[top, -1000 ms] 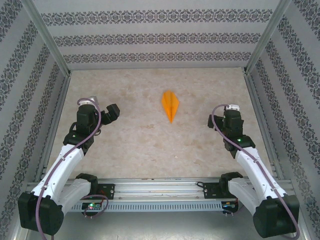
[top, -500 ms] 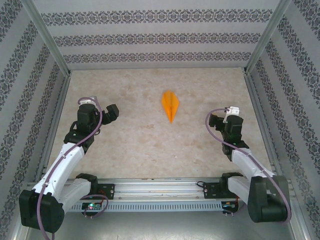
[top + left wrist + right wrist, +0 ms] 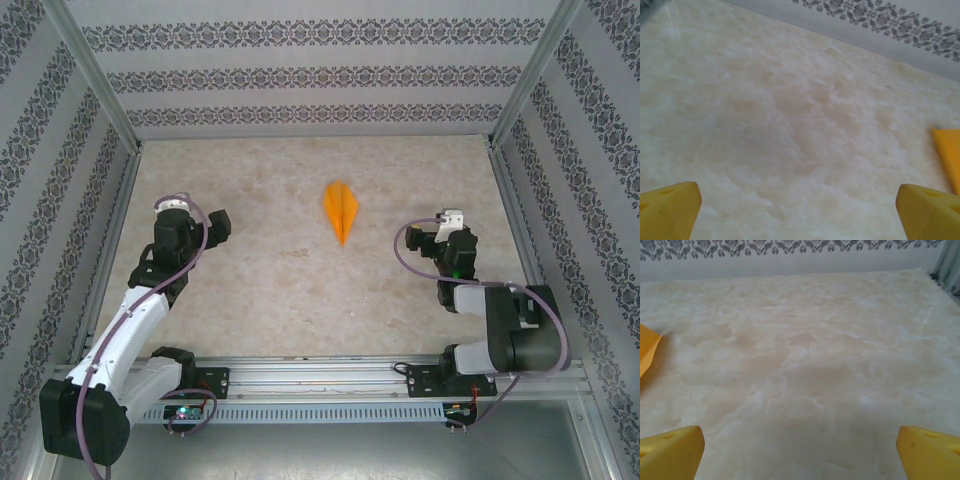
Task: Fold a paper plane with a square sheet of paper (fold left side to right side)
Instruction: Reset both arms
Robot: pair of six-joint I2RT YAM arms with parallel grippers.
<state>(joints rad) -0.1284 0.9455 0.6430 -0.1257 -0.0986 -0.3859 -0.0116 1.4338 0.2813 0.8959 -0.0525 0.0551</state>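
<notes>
The folding looks finished: the paper is already a dart and neither arm is on it, so this reads as the closing step, with the arms standing off to either side. Little seems left to do beyond parking them clear. If one more crease were wanted, either arm would have to reach back in toward the middle and come down on thin paper lying flat on a hard top.

The enclosure walls [image 3: 300, 75] carry grey striped wallpaper with dark ornamental bands, framed by metal posts at the corners. The table [image 3: 300, 300] is a pale, marbled beige slab, with a metal rail [image 3: 320, 372] along its near edge where the bases are bolted.

The left gripper [image 3: 217, 226] and the right gripper [image 3: 422, 240] each hang near their own side of the table, jaws spread wide and holding nothing; the yellow fingertips [image 3: 670, 207] frame bare table.

The paper plane [image 3: 341, 212] lies flat mid-table, between the two grippers and well apart from both, its sharp nose toward the arms
</notes>
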